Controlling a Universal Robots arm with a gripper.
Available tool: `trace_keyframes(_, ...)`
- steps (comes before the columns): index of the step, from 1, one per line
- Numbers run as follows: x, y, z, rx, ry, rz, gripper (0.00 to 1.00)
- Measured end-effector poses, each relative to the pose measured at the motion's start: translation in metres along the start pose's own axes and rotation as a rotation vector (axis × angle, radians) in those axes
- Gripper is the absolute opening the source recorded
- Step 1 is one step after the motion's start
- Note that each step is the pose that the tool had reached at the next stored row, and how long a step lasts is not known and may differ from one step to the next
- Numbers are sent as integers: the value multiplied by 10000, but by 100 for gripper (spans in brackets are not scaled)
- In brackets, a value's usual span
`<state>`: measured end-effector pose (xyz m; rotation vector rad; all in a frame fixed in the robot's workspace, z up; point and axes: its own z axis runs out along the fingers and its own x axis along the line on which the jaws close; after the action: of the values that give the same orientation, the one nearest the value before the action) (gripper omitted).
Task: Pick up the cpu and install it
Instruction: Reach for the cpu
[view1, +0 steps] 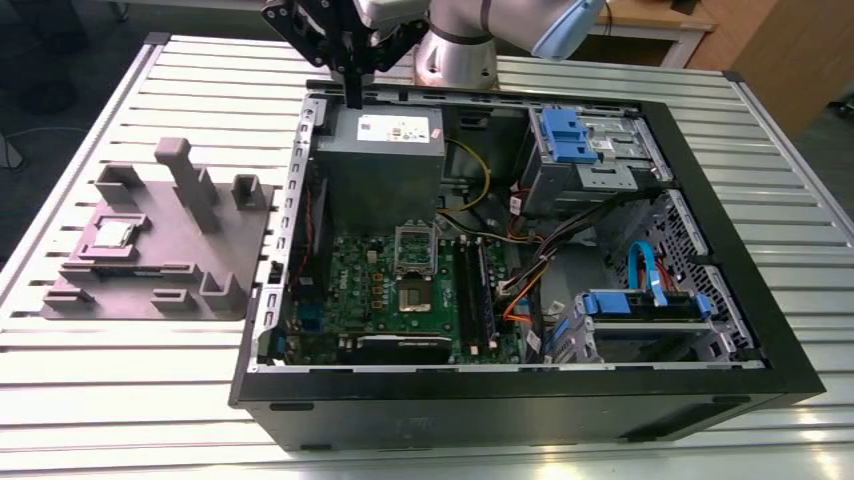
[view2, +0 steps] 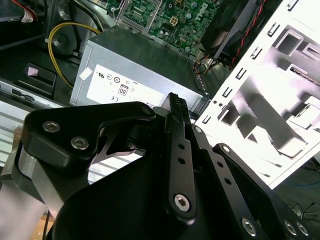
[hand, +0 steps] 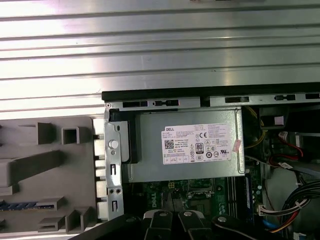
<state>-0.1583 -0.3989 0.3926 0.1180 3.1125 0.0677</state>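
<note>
Grey and shiny, the cpu (view1: 114, 234) is lying flat in a recess of the jig (view1: 230, 232), at the exterior view's left and about mid-height in the frame. It is sitting outside the case (view1: 534, 395), with nothing touching it. The jig is resting on the slatted table (view1: 107, 400), just beside the case wall.

At the upper middle of the exterior view the gripper (view1: 355, 97) is hanging with its fingers pointing down, well apart from the cpu. Its tips are hovering at the far rim of the case, just above the far edge of the psu (view1: 380, 150). The fingers are pressing together into one thin dark bar and are pinching nothing; in the second wrist view the gripper (view2: 176, 101) is showing the same closed tips, with the psu (view2: 135, 67) lying beyond them.

In the first wrist view the psu (hand: 187, 145) is lying label up inside the case, and the jig (hand: 50, 165) is sitting next to the case wall.

Inside the case, the board (view1: 380, 300) is lying near the centre of the exterior view, and its socket frame (view1: 416, 245) is sitting just below the psu in the frame, well apart from the cpu
</note>
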Motion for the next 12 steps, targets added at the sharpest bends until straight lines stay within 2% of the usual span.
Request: trace_keyframes(12,58,-4,-2,1,0,0,10)
